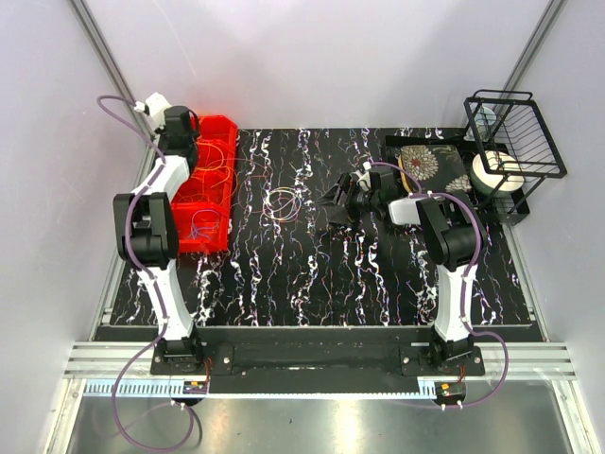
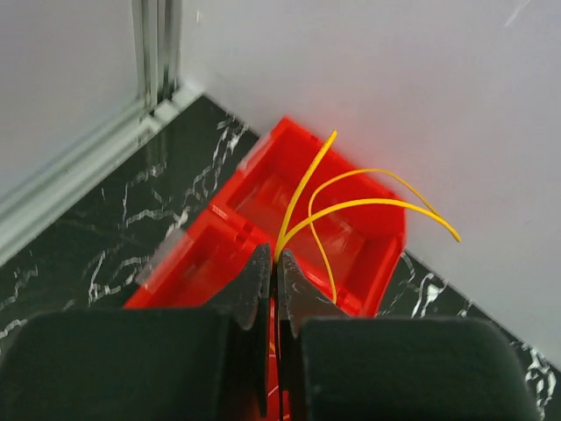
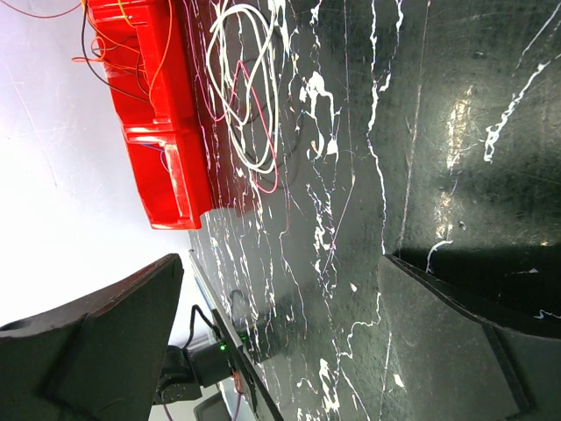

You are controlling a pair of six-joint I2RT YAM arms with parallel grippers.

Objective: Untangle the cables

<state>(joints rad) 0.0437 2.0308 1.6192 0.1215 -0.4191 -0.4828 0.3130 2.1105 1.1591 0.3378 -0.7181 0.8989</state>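
Note:
A red bin at the table's back left holds a tangle of thin orange, yellow and blue cables. My left gripper hangs over the bin's far end, shut on a yellow cable whose loops spring up from between its fingers. A separate coil of white and pink cables lies on the black marbled table right of the bin, also seen in the right wrist view. My right gripper stands open to the right of that coil, with nothing between its fingers.
A black wire basket and a white roll stand at the back right, beside a flower-patterned tray. White walls close in behind the bin and on both sides.

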